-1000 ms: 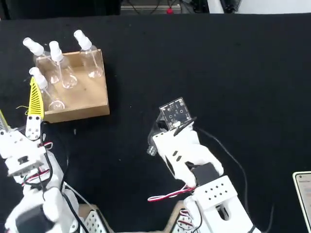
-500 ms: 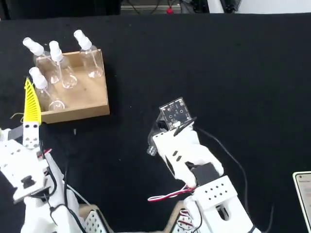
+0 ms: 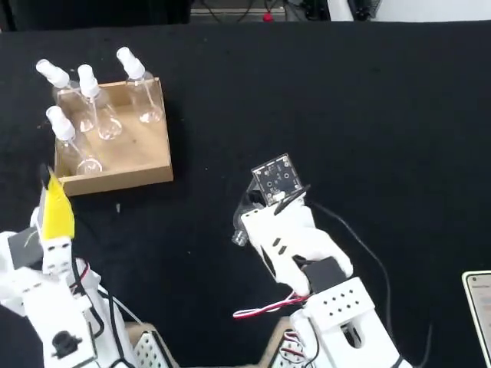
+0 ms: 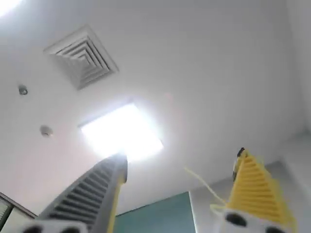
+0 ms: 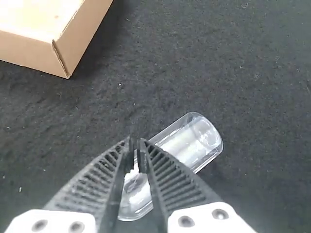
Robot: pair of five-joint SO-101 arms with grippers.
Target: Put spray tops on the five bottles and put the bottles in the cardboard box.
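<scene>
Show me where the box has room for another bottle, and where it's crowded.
Free: the cardboard box floor at its near-right corner, bordered by the right and front walls. Crowded: the far and left sides, where four bottles stand.

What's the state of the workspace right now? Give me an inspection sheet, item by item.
Surface: table under black cloth, nothing spilled.
Job's things: cardboard box at the table's far left holds four bottles, upright, with spray tops on. A fifth bottle lies on its side on the cloth outside the box, its neck hidden.
Clutter: a pale flat item at the table's right edge.
Grippers: left gripper open, pointing at the ceiling. Right gripper shut, tips over the lying bottle.
Cables: red and white wires and a black cable by the right arm.
Surroundings: ceiling vent, light panel.
</scene>
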